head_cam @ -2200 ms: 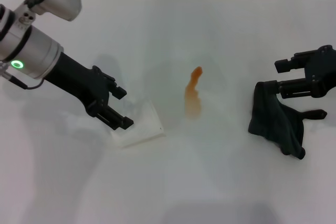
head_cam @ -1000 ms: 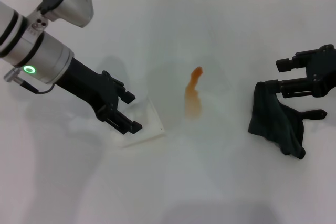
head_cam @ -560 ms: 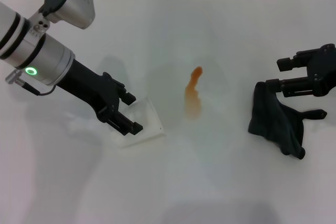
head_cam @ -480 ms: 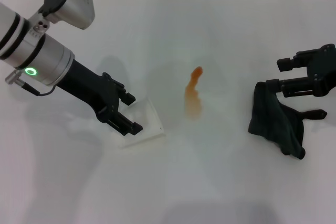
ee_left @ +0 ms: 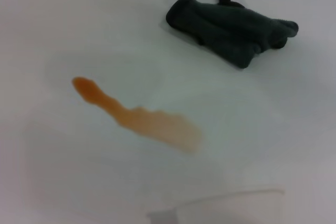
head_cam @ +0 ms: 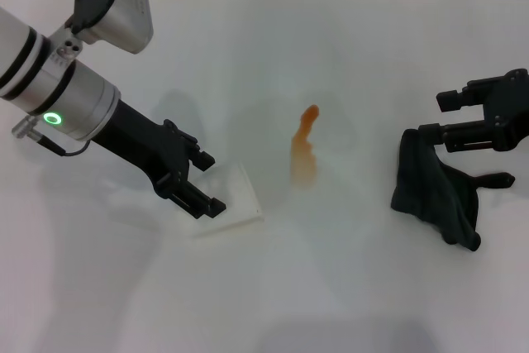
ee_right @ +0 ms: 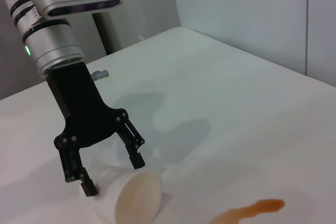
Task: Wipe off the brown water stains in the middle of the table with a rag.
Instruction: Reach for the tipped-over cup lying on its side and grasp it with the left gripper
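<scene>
The brown water stains [head_cam: 303, 150] lie as one orange-brown streak in the middle of the white table [head_cam: 331, 287]; they also show in the left wrist view [ee_left: 139, 119] and in the right wrist view [ee_right: 252, 211]. The dark rag [head_cam: 434, 192] lies crumpled at the right, also seen as rag [ee_left: 231, 24]. My right gripper [head_cam: 440, 119] hovers open at the rag's far right edge, holding nothing. My left gripper [head_cam: 209, 181] stands open at the left, its fingers straddling a tipped white paper cup [head_cam: 231, 202].
The paper cup [ee_right: 131, 195] lies on its side left of the stain, its mouth turned toward the stain, with the left gripper [ee_right: 114, 174] over it. A grey wall runs along the table's far edge.
My left arm has slid toward the front right, and the cup has shifted slightly with it. The right gripper, the rag and the stain have stayed put.
</scene>
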Motion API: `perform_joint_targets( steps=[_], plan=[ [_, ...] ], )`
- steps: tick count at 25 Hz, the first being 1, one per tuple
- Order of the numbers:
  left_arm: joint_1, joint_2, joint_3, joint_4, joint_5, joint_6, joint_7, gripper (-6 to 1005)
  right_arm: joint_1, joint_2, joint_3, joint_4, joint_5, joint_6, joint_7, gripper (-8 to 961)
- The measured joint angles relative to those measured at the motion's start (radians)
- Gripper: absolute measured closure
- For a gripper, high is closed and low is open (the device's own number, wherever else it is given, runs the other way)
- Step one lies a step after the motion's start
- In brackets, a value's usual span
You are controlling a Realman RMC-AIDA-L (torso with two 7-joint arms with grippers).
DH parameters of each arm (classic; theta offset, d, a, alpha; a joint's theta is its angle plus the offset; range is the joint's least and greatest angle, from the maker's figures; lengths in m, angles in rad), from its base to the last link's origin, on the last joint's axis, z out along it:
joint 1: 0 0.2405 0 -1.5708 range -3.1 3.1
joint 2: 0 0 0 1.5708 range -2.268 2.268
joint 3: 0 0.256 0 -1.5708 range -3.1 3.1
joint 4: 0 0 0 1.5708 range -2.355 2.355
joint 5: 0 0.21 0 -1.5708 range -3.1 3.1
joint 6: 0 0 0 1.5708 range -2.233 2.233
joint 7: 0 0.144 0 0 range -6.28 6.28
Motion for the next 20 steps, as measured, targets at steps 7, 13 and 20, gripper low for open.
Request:
perform_joint_targets(
  steps=[7,13,20],
  plan=[
    [0.001,0.000,0.000,0.002,0.004,-0.006,-0.003,245,-0.001,0.000,-0.001,0.001,0.000,0.000,0.000,308],
    [0.001,-0.001,0.000,0.009,0.007,-0.006,-0.003,250,-0.007,0.000,-0.003,-0.001,0.000,0.000,0.000,308],
    [-0.002,-0.002,0.000,0.015,0.008,-0.007,-0.003,255,-0.008,0.000,-0.005,-0.003,0.000,0.001,0.000,308]
  ],
)
